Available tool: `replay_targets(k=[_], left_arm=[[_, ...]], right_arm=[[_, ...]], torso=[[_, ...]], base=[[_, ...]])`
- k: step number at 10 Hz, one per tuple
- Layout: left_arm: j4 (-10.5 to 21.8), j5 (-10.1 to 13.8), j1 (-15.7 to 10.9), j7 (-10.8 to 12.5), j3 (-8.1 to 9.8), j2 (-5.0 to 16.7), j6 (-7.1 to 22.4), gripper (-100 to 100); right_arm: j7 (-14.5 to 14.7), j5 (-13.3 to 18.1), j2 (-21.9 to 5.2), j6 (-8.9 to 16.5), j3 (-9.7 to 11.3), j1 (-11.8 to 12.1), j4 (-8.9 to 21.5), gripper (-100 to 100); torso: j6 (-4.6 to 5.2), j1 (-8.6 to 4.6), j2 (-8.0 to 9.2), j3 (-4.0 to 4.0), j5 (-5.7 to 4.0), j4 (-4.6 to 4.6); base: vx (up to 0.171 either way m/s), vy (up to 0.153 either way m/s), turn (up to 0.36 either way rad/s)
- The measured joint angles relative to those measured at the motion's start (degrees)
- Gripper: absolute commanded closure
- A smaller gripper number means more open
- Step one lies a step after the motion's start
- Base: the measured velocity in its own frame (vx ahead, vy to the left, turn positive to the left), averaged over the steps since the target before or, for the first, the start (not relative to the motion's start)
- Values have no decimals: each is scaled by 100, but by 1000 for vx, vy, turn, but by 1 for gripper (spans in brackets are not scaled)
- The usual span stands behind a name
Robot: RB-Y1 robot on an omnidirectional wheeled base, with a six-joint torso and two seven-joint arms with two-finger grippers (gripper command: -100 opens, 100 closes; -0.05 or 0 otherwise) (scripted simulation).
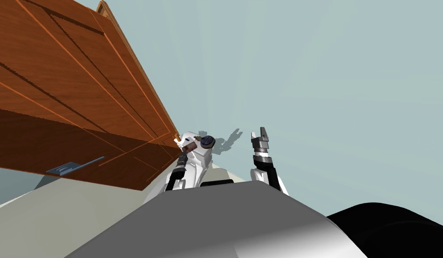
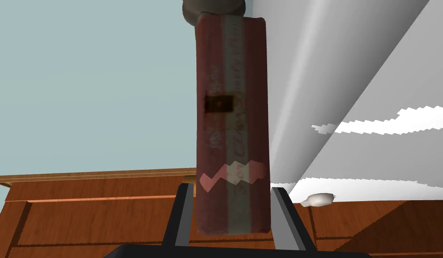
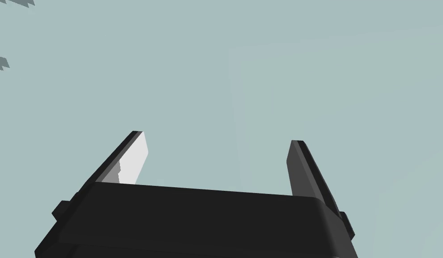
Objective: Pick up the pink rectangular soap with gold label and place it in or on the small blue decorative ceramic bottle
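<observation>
Left pincer (image 2: 232, 189) clamped on the near end of the pink soap (image 2: 232, 112), far end against a dark rounded thing (image 2: 211, 9), centre of the head frame beside a wooden door (image 1: 73, 89), right pincer (image 3: 218, 156) spread wide, empty

Soap (image 2: 232, 134) in left hand (image 2: 232, 188), door (image 2: 95, 210) behind

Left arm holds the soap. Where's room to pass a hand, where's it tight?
Free: the gap between left gripper and right gripper, pale wall behind, and beyond the right gripper's outer side. Tight: left jaws, shut on the pink soap, sit beside the wooden door corner and a dark round object.
</observation>
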Motion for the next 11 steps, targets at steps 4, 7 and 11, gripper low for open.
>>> replay_targets(k=[4, 7, 11], left_arm=[[215, 68, -441, -52, 6, 303, 142, 100], [316, 124, -815, -48, 21, 463, 325, 100], [584, 167, -1299, -33, 34, 619, 450, 100]], right_arm=[[0, 0, 0, 0, 0, 0, 0, 0], [0, 0, 0, 0, 0, 0, 0, 0], [0, 0, 0, 0, 1, 0, 0, 0]], torso=[[4, -11, 10, 9, -3, 9], [7, -14, 15, 14, -2, 13], [10, -29, 10, 14, -6, 17]], base=[[-97, -2, 77], [-97, -6, 67], [-72, -30, 52]])
